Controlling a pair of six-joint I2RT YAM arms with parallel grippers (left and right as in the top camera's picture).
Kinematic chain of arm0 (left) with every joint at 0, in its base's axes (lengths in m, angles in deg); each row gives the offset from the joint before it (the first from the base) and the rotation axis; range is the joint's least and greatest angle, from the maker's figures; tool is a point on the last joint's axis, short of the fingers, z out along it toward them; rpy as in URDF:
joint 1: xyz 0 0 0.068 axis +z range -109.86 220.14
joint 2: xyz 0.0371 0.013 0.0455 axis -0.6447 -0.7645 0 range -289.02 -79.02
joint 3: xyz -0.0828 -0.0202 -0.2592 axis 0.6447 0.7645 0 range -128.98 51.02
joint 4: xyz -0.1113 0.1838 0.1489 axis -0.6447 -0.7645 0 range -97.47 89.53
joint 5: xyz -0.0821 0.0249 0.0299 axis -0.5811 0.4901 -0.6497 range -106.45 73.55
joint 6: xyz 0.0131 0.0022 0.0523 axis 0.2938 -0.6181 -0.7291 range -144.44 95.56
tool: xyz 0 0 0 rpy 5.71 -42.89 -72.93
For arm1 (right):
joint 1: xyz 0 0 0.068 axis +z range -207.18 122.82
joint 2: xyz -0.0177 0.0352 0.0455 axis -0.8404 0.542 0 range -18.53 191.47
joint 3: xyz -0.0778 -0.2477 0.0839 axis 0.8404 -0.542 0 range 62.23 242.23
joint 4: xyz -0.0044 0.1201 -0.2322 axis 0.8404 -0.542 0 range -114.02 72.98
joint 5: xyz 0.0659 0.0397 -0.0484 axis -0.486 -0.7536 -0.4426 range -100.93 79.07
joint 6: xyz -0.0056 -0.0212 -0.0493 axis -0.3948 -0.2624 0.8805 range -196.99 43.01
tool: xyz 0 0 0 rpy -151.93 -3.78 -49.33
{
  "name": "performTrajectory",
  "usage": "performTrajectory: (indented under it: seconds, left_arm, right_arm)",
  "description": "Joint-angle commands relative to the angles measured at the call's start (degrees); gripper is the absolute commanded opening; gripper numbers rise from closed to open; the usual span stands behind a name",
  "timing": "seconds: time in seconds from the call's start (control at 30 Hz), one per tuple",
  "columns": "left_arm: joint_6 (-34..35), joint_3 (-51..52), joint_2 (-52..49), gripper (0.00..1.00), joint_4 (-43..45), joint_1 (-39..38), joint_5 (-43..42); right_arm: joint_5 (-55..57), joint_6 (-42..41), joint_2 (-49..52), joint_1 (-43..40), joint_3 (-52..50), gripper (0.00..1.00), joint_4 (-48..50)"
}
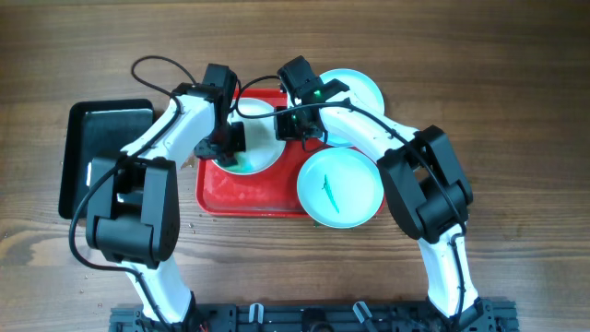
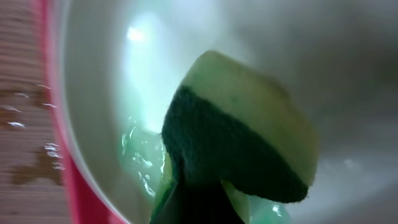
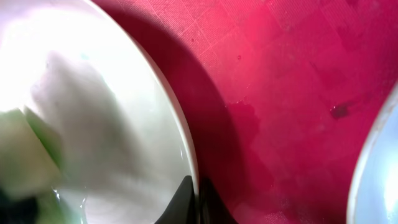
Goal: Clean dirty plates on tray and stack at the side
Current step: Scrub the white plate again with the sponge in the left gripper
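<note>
The white plate (image 1: 262, 153) lies on the left part of the red tray (image 1: 249, 195). My left gripper (image 1: 228, 138) is shut on a green and yellow sponge (image 2: 242, 137) and presses it on the white plate (image 2: 311, 50), in a green soapy smear. My right gripper (image 1: 293, 125) is shut on the white plate's right rim (image 3: 186, 149), with its fingertips (image 3: 198, 198) either side of the rim. An aqua plate (image 1: 339, 187) with a teal smear overlaps the tray's right edge. A second aqua plate (image 1: 361, 90) lies at the back right, partly under my right arm.
A smaller black tray (image 1: 101, 148) lies on the wooden table left of the red tray. Water drops lie on the wood (image 2: 25, 143) beside the red tray's rim (image 2: 43, 37). The aqua plate's edge (image 3: 379, 168) shows at the right of the right wrist view.
</note>
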Motion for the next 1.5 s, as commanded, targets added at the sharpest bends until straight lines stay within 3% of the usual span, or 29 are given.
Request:
performTrajectory:
  seconds: [0.0, 0.17, 0.33, 0.57, 0.83, 1.0, 1.13, 1.23, 1.33, 1.37, 1.47]
  left_arm:
    - [5.9, 1.9, -1.0, 0.04, 5.4, 1.3, 18.5]
    - [5.9, 1.9, -1.0, 0.04, 15.9, 1.1, 17.6]
    - [5.9, 1.9, -1.0, 0.04, 21.0, 1.0, 7.3]
    - [4.9, 1.9, -1.0, 0.04, 9.7, 1.0, -8.3]
    - [-10.9, 1.9, -1.0, 0.04, -0.1, 1.0, -31.6]
    - [-9.6, 1.9, -1.0, 0.04, 8.0, 1.0, -28.7]
    - [-0.3, 1.9, -1.0, 0.04, 18.5, 1.0, -6.4]
    - [3.0, 1.9, -1.0, 0.05, 23.2, 1.1, 7.5]
    - [3.3, 1.9, -1.0, 0.04, 22.9, 1.1, 13.5]
    - [6.4, 1.9, -1.0, 0.04, 20.8, 1.1, 16.1]
    - [10.2, 1.9, -1.0, 0.04, 12.1, 1.1, 14.8]
  right_arm:
    - [3.2, 0.7, 0.5, -0.7, -0.2, 0.04, -0.9]
    - [3.5, 0.7, 0.5, -0.7, -0.2, 0.04, -0.8]
    - [3.7, 1.5, 0.5, -0.7, -0.2, 0.04, -0.9]
    - [3.7, 1.5, 0.5, -0.7, -0.2, 0.04, -0.7]
    - [3.0, 1.5, 0.5, -0.7, -0.2, 0.04, -0.2]
    - [3.0, 1.5, 0.5, -0.7, -0.2, 0.04, -0.1]
    - [3.0, 1.5, 0.5, -0.7, -0.3, 0.04, -0.3]
    - [3.0, 1.5, 0.5, -0.7, -0.3, 0.04, -0.3]
    - [3.0, 1.7, 0.5, -0.7, -0.3, 0.04, -0.3]
    - [3.0, 1.7, 0.5, -0.7, -0.3, 0.04, -0.2]
    - [3.0, 1.7, 0.5, -0.7, -0.3, 0.04, -0.3]
